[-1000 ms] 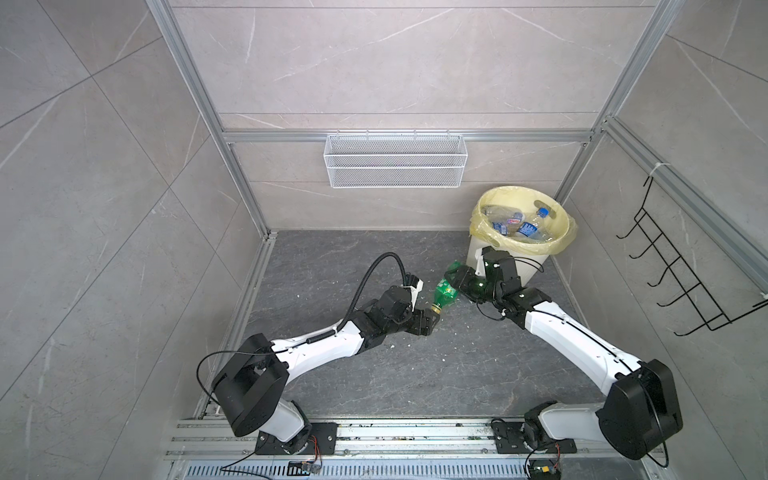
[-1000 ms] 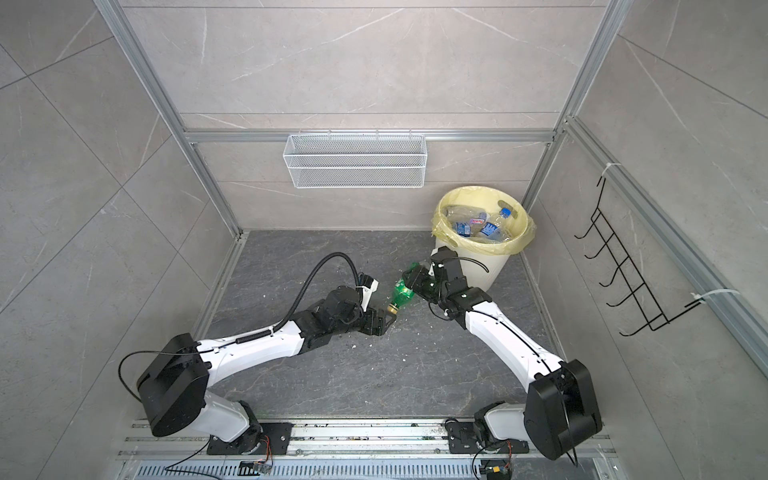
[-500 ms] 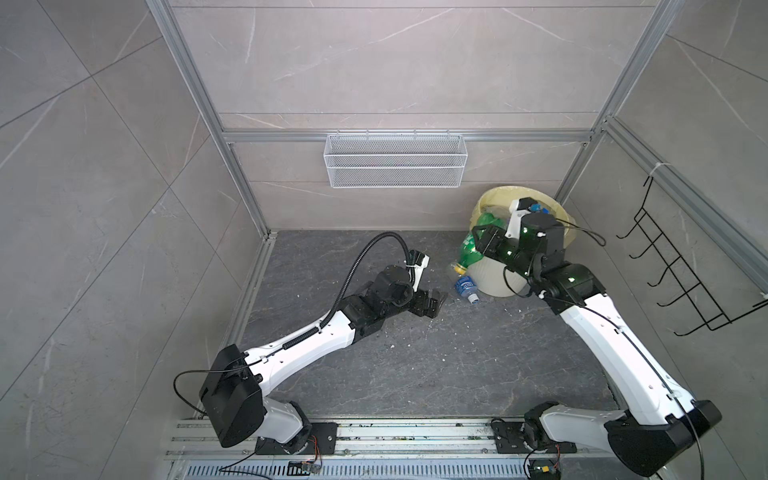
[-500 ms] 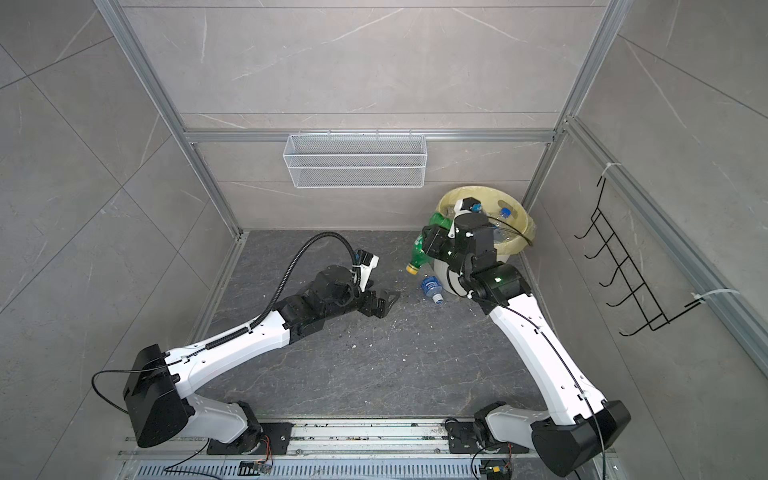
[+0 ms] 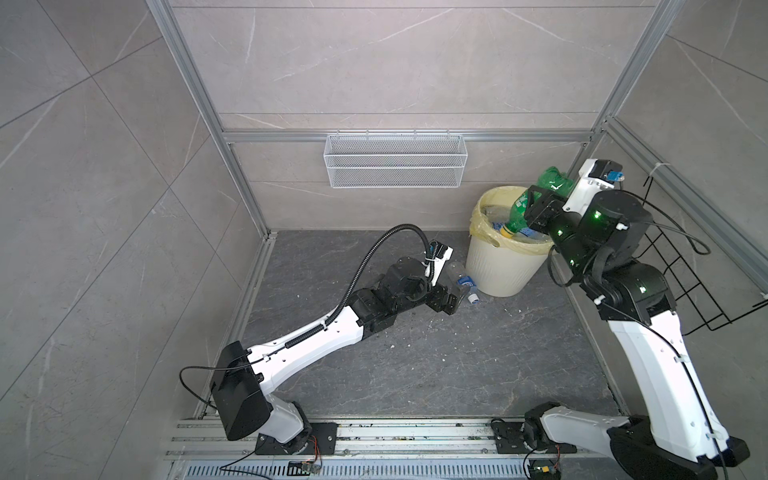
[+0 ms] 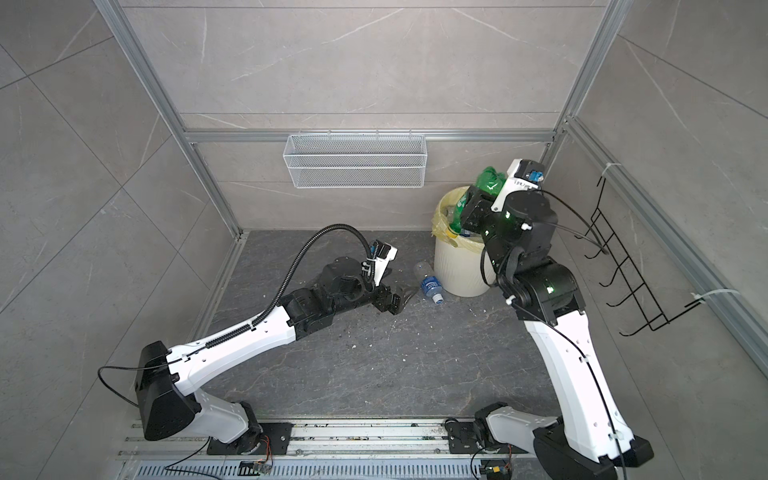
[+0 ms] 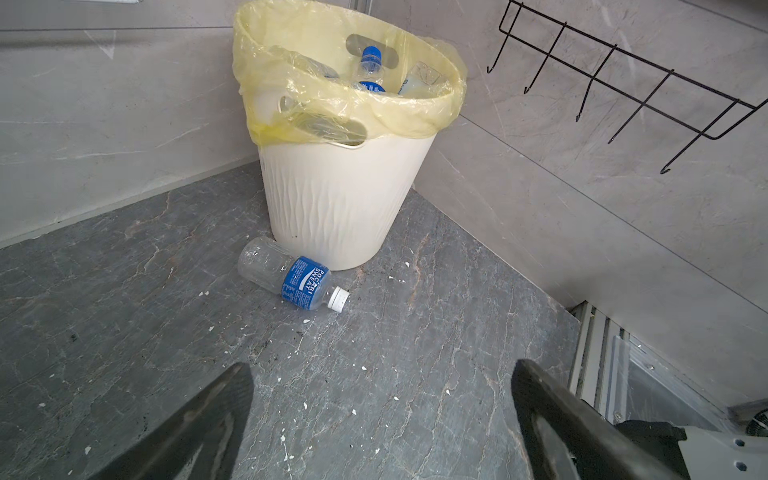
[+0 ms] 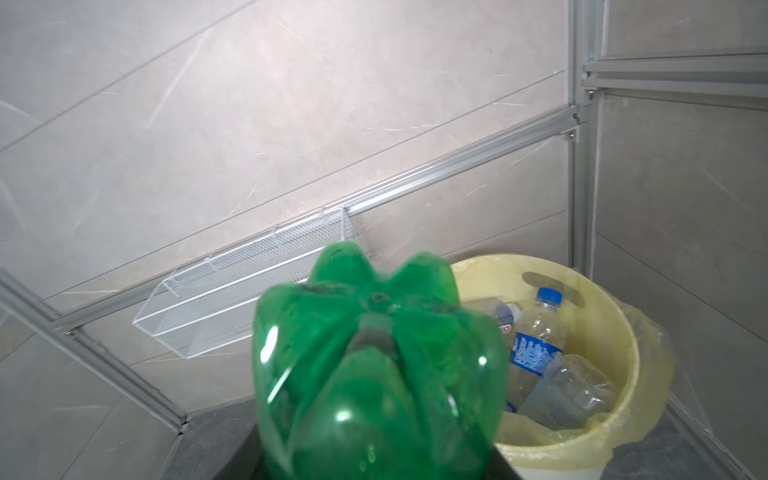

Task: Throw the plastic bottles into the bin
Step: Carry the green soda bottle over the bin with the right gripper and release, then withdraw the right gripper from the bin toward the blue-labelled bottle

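Observation:
The cream ribbed bin (image 5: 498, 270) (image 6: 457, 270) (image 7: 332, 199) with a pale yellow bag stands in the back right corner and holds several clear plastic bottles (image 8: 536, 345). My right gripper (image 5: 536, 212) (image 6: 473, 210) is shut on a green bottle (image 5: 552, 178) (image 6: 488, 183) (image 8: 378, 365), tilted with its yellow cap (image 5: 508, 231) down over the bin's mouth. A clear bottle with a blue label (image 5: 463, 282) (image 6: 428, 284) (image 7: 291, 278) lies on the floor against the bin's foot. My left gripper (image 5: 451, 299) (image 6: 397, 301) (image 7: 380, 370) stands open and empty, well above the floor, just short of that bottle.
A white wire mesh basket (image 5: 395, 166) hangs on the back wall. A black wire hook rack (image 5: 685, 270) juts from the right wall close to my right arm. Aluminium frame posts line the corners. White crumbs dot the grey floor (image 7: 374, 332).
My right arm has lifted the green bottle from mid-floor up over the bin. The left gripper let go of that bottle, opened wide and reached toward the bin's foot.

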Controlling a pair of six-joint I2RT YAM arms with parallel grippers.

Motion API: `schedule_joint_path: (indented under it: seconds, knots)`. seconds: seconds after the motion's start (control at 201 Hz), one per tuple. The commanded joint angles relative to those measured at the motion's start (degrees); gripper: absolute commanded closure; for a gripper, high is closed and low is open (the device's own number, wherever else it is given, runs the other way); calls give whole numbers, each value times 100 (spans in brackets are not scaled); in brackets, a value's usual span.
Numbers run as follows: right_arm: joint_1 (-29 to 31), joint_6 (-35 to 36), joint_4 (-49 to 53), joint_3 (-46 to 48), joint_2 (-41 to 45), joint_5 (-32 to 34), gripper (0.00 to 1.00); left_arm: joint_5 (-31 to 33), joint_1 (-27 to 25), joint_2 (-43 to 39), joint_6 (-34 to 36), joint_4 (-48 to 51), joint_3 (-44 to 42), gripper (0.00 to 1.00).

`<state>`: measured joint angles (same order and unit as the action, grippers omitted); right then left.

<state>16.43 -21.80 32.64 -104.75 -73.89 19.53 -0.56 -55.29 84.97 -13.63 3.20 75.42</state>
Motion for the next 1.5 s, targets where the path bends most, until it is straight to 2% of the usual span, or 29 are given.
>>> schedule_joint_path:
  seconds: [0.0,0.05,0.085,0.124,0.189,0.279,1.045,1.249,1.354,1.493]
  knots:
    - [-991,-380,436,-463,-1049,-483,64,30,-7,-53,161,-135,72,0]
    - [-1427,-654,708,-860,-1559,-821,48,55,-8,-97,159,-122,36,0]
    - [-1566,-673,939,-1227,-1868,-940,33,63,-8,-135,169,-103,14,0]
    - [-1612,-669,1228,-1656,-2168,-1038,21,86,-8,-175,175,-79,-22,0]
    - [-1625,-649,1433,-1969,-2357,-1289,10,149,-8,-228,181,-11,-75,0]
    - [-1616,-677,1051,-1517,-2098,-1527,1,230,-8,-255,194,-25,-195,0]
    - [-1612,-640,515,126,-744,-1908,0,324,0,53,-258,-77,-301,0]
    - [-1607,-597,416,772,-309,-1924,1,727,27,199,-588,-36,-317,0]
    - [-1592,-631,390,1201,-28,-1994,0,606,90,204,-726,-118,-447,0]
    - [-1455,-694,211,2134,476,-1928,0,279,290,306,-1329,-542,-734,0]
